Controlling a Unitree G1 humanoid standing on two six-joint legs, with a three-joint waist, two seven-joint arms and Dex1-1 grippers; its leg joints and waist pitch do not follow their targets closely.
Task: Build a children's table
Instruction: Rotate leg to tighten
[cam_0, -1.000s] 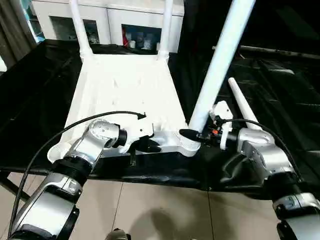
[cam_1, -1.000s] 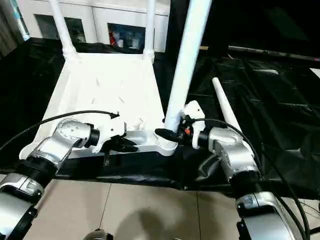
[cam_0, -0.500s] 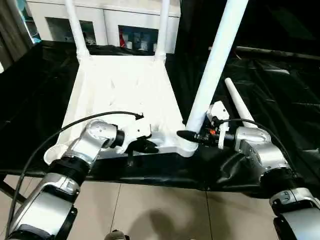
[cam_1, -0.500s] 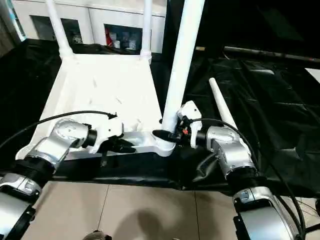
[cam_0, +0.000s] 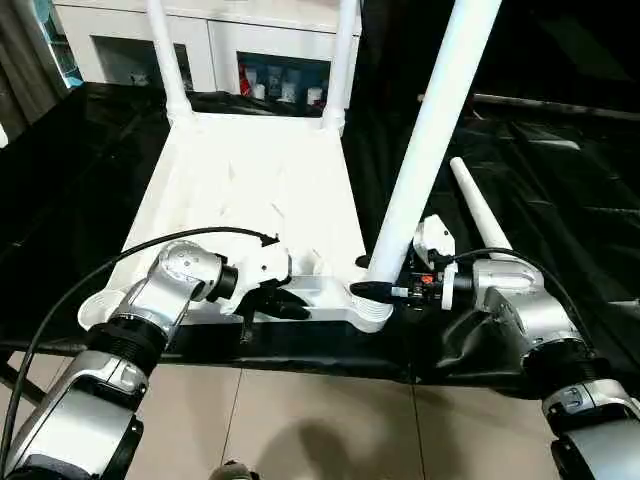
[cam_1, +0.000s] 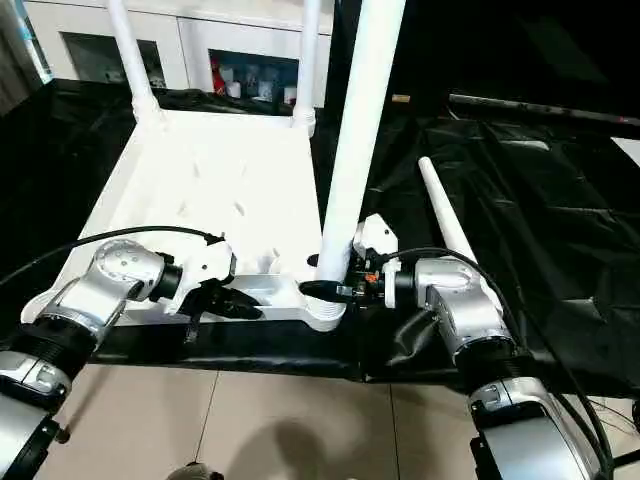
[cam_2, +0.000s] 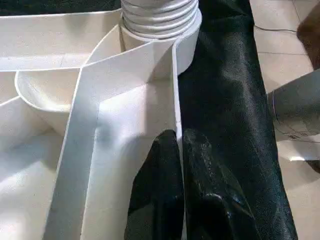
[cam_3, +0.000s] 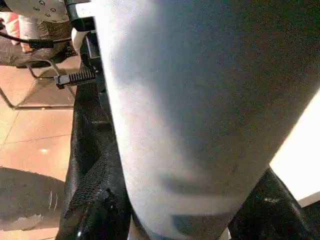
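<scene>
The white tabletop (cam_0: 250, 190) lies upside down on a black sheet (cam_0: 560, 180), with its near edge at the sheet's front. The step in hand looks like fixing a leg into the near right corner socket (cam_0: 372, 312).

The right gripper (cam_0: 385, 290) is closed around the bottom of the third leg (cam_0: 425, 160), which stands in that socket and leans a little. The left gripper (cam_0: 285, 308) is pinched shut on the thin near edge wall of the tabletop, holding it still.

Next, I think the leg needs to be turned or pushed down until it sits tight and straight, while the left gripper keeps the tabletop from sliding.

Count: one tabletop. Four legs: two already stand at the far corners (cam_0: 168, 60) (cam_0: 343, 50), one is being fitted, and a spare leg (cam_0: 478, 205) lies on the sheet just beside the right gripper. The near left corner socket (cam_0: 100, 308) has no leg yet.
</scene>
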